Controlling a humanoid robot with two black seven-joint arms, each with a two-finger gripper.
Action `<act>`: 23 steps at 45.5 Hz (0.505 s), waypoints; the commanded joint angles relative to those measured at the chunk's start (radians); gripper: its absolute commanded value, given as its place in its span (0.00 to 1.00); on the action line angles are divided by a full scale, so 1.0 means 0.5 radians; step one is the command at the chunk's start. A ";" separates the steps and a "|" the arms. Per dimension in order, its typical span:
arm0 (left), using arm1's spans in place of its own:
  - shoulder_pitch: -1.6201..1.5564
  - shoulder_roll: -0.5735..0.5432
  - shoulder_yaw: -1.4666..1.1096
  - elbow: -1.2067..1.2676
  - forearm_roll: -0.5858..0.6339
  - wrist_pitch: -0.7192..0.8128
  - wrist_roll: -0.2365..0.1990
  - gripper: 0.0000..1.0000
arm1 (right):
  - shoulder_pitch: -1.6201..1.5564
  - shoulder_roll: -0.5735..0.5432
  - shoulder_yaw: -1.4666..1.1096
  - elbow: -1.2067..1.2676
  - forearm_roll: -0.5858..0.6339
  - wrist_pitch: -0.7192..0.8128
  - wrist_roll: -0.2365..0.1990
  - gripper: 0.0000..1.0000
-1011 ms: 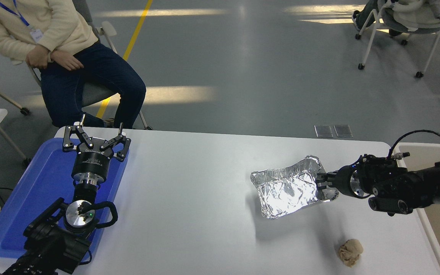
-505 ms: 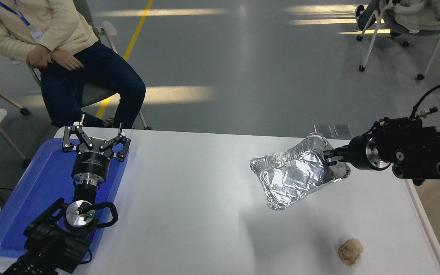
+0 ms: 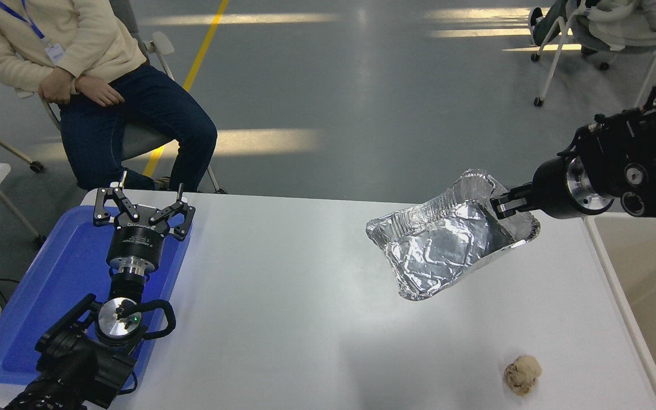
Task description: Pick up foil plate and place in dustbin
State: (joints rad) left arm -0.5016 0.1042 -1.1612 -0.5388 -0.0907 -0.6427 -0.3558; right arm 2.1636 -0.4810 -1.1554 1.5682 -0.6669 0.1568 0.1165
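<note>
Right pincer point(image 3: 501, 204) clamped on foil plate point(image 3: 442, 245) rim, held tilted above counter point(image 3: 282, 296), near dustbin point(image 3: 647, 273); left pincer point(image 3: 143, 208) wide.

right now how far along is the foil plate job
Done: the right gripper is shut on one end of the shiny crinkled foil plate and has it off the white table. In hand: carrying it, tilted. Left: bringing it over the beige plastic dustbin at the right edge and letting go. The left gripper sits parked above the blue tray.
</note>
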 commanded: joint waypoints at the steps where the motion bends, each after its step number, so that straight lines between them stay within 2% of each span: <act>1: 0.000 0.000 0.000 0.001 0.000 0.000 0.000 1.00 | 0.173 -0.007 -0.015 0.045 0.073 0.217 0.000 0.00; 18: 0.000 0.000 0.000 0.001 0.000 0.000 0.000 1.00 | 0.152 -0.063 -0.073 0.015 0.263 0.272 -0.027 0.00; 23: 0.000 0.000 0.000 0.001 0.000 0.000 0.000 1.00 | 0.118 -0.139 -0.125 -0.035 0.389 0.275 -0.110 0.00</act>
State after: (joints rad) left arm -0.5016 0.1043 -1.1612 -0.5387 -0.0905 -0.6427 -0.3559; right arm 2.2385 -0.5036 -1.1816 1.5780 -0.5677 0.2790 0.1033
